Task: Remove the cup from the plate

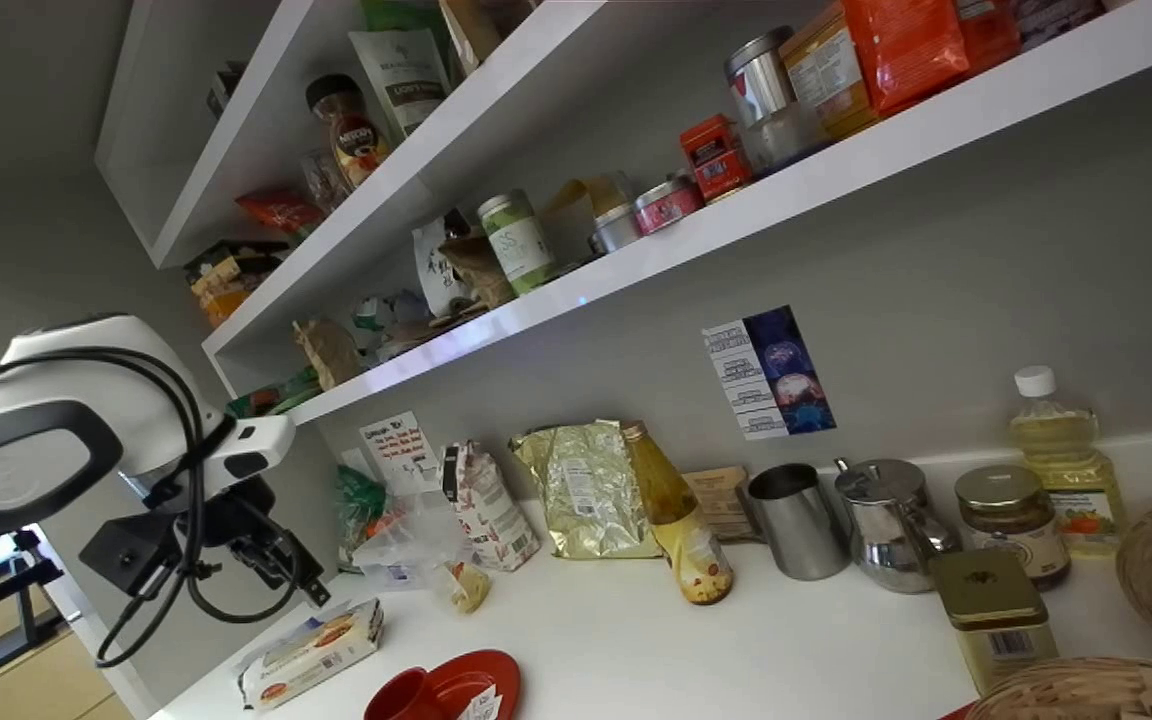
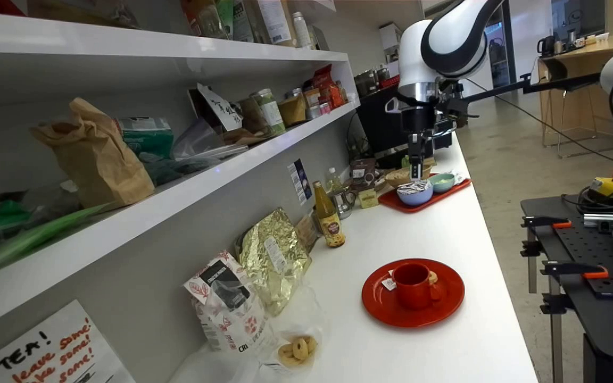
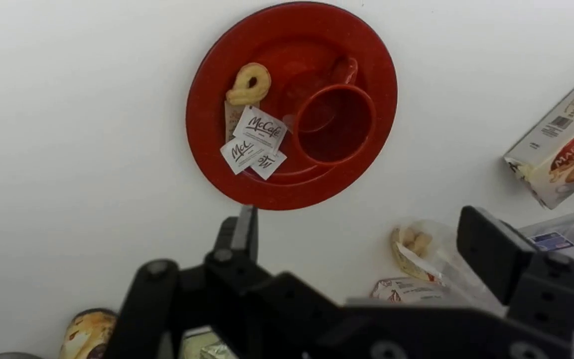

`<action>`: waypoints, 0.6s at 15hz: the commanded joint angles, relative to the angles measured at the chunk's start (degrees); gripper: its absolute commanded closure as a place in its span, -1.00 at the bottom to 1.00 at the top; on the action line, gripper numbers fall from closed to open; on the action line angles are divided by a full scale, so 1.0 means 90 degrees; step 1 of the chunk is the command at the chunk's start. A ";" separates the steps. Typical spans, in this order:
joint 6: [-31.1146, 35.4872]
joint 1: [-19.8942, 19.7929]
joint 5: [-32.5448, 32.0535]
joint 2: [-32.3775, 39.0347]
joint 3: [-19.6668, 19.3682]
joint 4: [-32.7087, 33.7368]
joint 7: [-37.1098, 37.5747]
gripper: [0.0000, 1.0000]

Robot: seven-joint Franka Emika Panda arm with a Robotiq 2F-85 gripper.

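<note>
The red cup [image 3: 364, 127] stands upright on the round red plate [image 3: 287, 197] in the wrist view, toward the plate's right side. It also shows on the plate in both exterior views: the cup [image 1: 401, 697] on the plate [image 1: 491, 675], and the cup [image 2: 412, 290] on the plate [image 2: 381, 308]. White McCafé packets [image 3: 260, 128] and a ring biscuit [image 3: 251, 82] lie on the plate beside the cup. My gripper [image 3: 359, 208] is open and empty, with its fingers wide apart. It hangs in the air above the counter, apart from the cup, as an exterior view [image 2: 415, 173] shows.
A Marini biscuit box [image 3: 573, 144] and a clear bag of biscuits [image 2: 298, 351] lie near the plate. A gold foil bag [image 2: 274, 260], a flour bag [image 2: 232, 303] and a yellow bottle [image 2: 329, 215] stand along the wall. Loaded shelves [image 1: 636, 240] overhang. A red tray [image 2: 407, 207] holds bowls.
</note>
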 commanded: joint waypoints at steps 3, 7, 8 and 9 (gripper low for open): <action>0.0576 0.0340 0.0227 0.1380 0.0558 0.0398 -0.0111 -1.00; 0.0961 0.0255 -0.0104 0.2328 0.1041 0.0573 0.0089 -1.00; 0.1077 0.0217 -0.0217 0.2542 0.1129 0.0613 0.0148 -1.00; 0.1347 0.0167 -0.0349 0.2776 0.1193 0.0646 0.0314 -1.00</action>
